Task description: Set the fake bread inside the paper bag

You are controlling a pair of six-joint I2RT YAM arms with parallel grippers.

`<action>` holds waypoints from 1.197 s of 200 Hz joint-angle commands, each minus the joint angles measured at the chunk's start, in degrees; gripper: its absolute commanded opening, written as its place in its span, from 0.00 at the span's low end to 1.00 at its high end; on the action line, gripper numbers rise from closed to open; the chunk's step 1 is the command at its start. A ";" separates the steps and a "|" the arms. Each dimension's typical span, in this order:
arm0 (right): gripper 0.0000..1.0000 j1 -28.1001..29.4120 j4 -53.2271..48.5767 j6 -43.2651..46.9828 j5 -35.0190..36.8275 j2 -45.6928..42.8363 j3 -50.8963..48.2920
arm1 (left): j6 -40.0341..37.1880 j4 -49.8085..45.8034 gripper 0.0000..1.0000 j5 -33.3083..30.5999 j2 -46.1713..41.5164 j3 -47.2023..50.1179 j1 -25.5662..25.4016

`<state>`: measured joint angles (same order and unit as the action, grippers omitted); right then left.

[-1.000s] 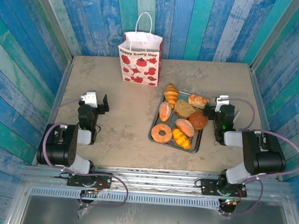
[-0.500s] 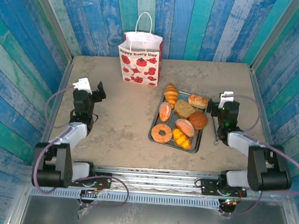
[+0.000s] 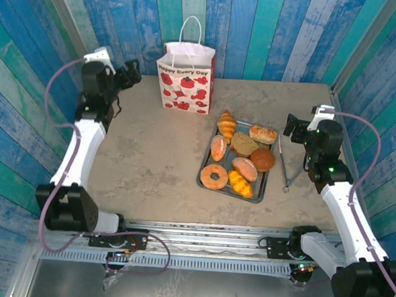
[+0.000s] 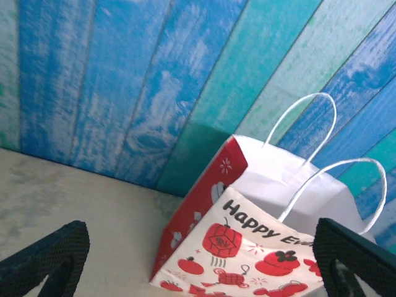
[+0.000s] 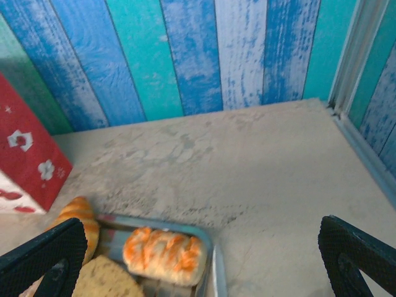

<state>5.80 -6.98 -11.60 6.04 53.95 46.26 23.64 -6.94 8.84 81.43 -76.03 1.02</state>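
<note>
The paper bag (image 3: 186, 80) stands upright at the back of the table, white with red prints and cord handles; its open top faces the left wrist camera (image 4: 260, 247). Several pieces of fake bread lie on a grey tray (image 3: 260, 193): a croissant (image 3: 227, 125), a ring donut (image 3: 214, 176), a yellow twisted roll (image 3: 240, 183) and a round bun (image 3: 262, 159). My left gripper (image 3: 127, 73) hovers open, left of the bag. My right gripper (image 3: 292, 127) is open beside the tray's far right corner, above bare tabletop. Neither holds anything.
Metal tongs (image 3: 284, 167) lie on the table just right of the tray. Blue and teal plank walls (image 3: 272, 32) close in the back and both sides. Bare tabletop (image 3: 151, 152) stretches between the bag, the tray and the left arm.
Both arms rose from low near their bases and reached outward. The left gripper moved to the far left beside the bag; the right moved back and right of the tray.
</note>
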 commanded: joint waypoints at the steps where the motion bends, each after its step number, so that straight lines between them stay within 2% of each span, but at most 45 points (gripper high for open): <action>1: 1.00 -0.18 -9.46 -3.01 -4.08 -0.41 2.47 | -0.30 -13.43 1.00 7.61 8.85 -9.81 -0.14; 36: 1.00 -0.18 -9.68 -3.80 -4.60 -0.15 2.71 | -3.50 -22.48 0.95 10.60 19.31 -25.46 -0.71; 70: 1.00 -0.18 -8.97 -4.91 -3.95 0.93 2.43 | -5.35 -27.79 0.92 11.61 26.82 -34.69 -1.32; 142: 1.00 -0.18 -8.71 -5.46 -2.67 1.90 2.09 | -9.13 -41.48 0.84 8.46 44.78 -59.99 -4.57; 239: 1.00 -0.18 -7.87 -6.51 -2.18 2.13 0.63 | -7.76 -38.30 0.68 6.67 51.61 -64.81 -4.86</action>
<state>5.80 -15.05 -17.15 3.01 56.03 47.83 16.01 -45.89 16.01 127.96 -138.06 -3.77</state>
